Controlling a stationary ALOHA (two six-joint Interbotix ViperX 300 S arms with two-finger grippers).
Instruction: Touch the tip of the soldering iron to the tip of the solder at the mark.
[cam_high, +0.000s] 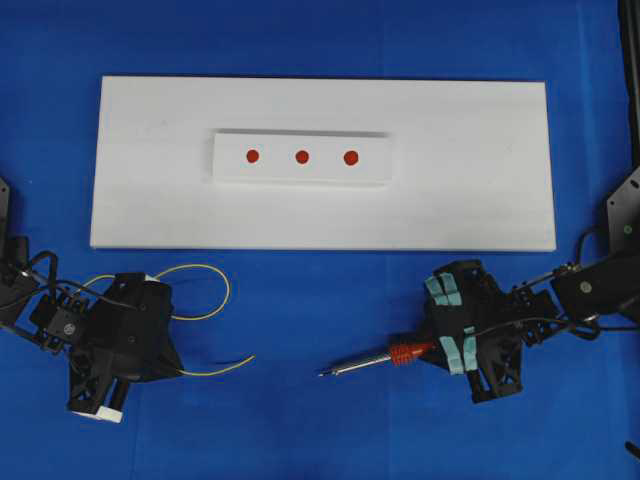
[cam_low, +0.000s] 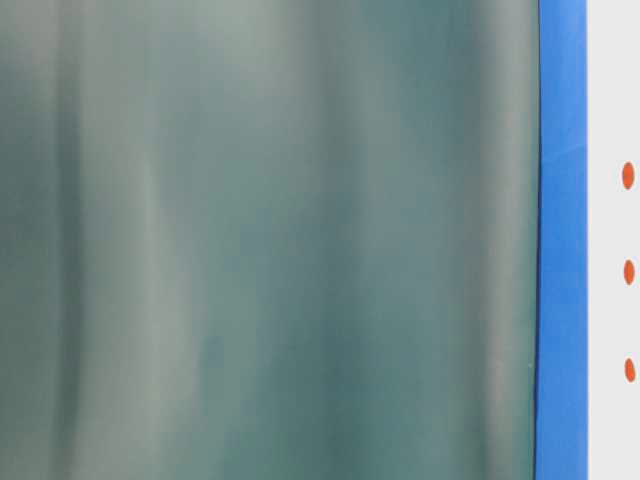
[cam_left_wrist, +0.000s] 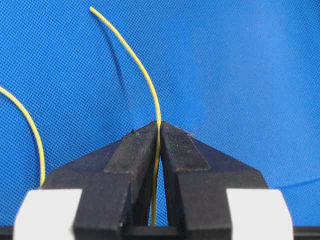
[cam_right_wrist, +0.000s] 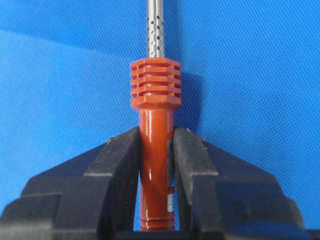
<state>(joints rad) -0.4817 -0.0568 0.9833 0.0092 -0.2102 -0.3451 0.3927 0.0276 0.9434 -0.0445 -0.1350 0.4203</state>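
Soldering iron (cam_right_wrist: 154, 150) tip beyond frame edge in right wrist view

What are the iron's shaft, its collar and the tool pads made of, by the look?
Soldering iron shaft: bare metal, probably steel; silver sheen, small drilled holes. Ribbed collar: looks like moulded plastic, matte orange-red with crisp fins. Right tool pads: black, finely grained, likely rubber or grip tape; can't tell which.

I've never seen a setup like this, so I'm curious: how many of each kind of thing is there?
Red dots: 3
White boards: 2
Soldering iron: 1
Yellow wire: 1
Pincers, left and right: 2
Total: 9
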